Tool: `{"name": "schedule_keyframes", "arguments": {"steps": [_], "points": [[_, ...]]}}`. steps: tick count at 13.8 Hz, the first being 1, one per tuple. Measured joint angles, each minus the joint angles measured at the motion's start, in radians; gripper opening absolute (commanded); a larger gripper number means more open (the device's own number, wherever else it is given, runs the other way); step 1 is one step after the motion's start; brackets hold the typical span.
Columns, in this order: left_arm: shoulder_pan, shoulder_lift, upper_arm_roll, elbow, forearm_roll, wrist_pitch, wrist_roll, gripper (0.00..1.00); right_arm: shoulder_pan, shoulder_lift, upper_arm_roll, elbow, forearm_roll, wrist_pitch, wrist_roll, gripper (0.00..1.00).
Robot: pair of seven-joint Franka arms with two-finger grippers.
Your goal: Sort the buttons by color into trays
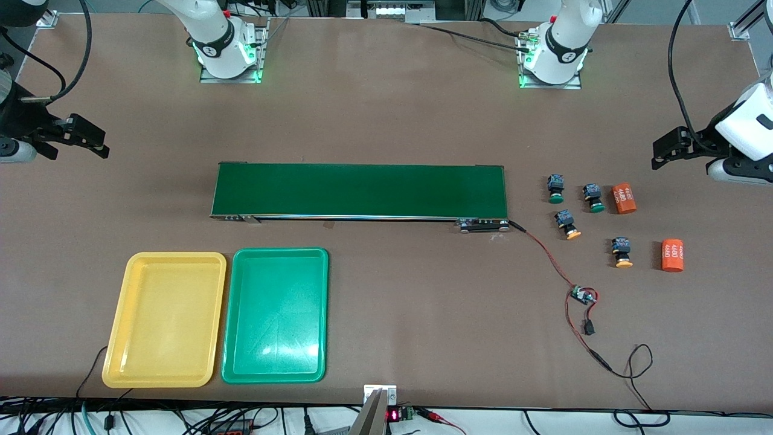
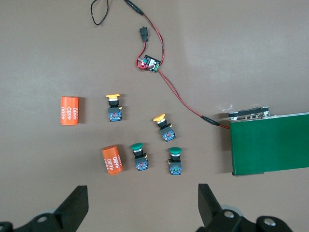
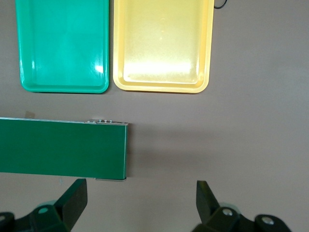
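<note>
**Four buttons unsorted by the conveyor belt, both trays bare**

The four buttons lie on the table just off the left arm's end of the conveyor belt [image 1: 360,190]. Two green-capped buttons [image 1: 555,188] [image 1: 593,198] lie side by side, about level with the belt. The first yellow-capped button [image 1: 567,224] lies a little nearer the front camera than they do; the second yellow-capped button [image 1: 622,252] is nearer still and farther from the belt. All four rest on their sides, apart from one another.

The yellow tray [image 1: 121,338] and the green tray [image 1: 232,356] sit edge to edge, nearer the front camera than the belt, toward its right arm's end. Neither holds anything.

Two orange cylinders [image 1: 624,199] [image 1: 672,255] lie outside the buttons, farther from the belt. A red-and-black wire [image 1: 546,254] runs from the belt's corner to a small circuit board [image 1: 583,296].

The left gripper [image 1: 664,151] hangs over bare table, its fingers [image 2: 75,205] spread wide with nothing between them. The right gripper [image 1: 90,139] hangs off the belt's right arm's end, fingers [image 3: 75,198] likewise wide apart and holding nothing.
</note>
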Motion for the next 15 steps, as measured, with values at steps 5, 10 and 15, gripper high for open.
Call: {"name": "schedule_keyframes", "arguments": {"steps": [5, 10, 15], "points": [[0.000, 0.001, 0.000, 0.001, 0.000, -0.007, 0.000, 1.00, 0.003, 0.000, 0.003, -0.001, 0.000, 0.000, 0.000, 1.00], [0.000, 0.002, 0.000, 0.002, 0.000, -0.009, 0.000, 1.00, 0.004, 0.000, 0.003, -0.001, 0.000, 0.000, 0.000, 1.00], [0.002, 0.005, 0.001, 0.002, 0.000, -0.022, 0.000, 1.00, 0.005, 0.001, 0.003, -0.002, 0.000, 0.000, 0.000, 1.00]]}}
